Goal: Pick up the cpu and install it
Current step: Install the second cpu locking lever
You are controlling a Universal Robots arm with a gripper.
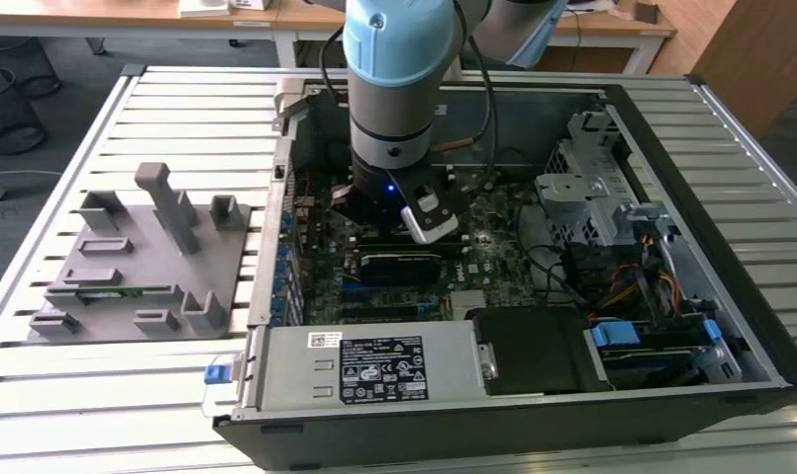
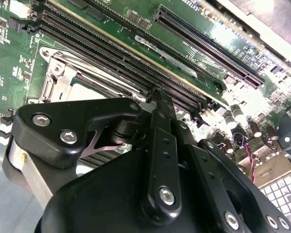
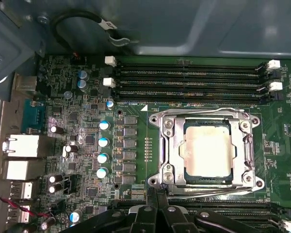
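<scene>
In the open case: the arm (image 1: 395,89) hangs over the motherboard (image 1: 371,286) at centre frame in the exterior view.
Hidden: the arm covers the socket there.
Cpu: the cpu (image 3: 207,147) lies in the socket frame (image 3: 207,150), centre right in the first wrist view.
Gripper: the gripper (image 3: 156,195) holds nothing, fingers pressed together, just beside the socket.
Around: memory slots (image 3: 189,77); grey fixture tray (image 1: 134,262), left in the exterior view.
</scene>
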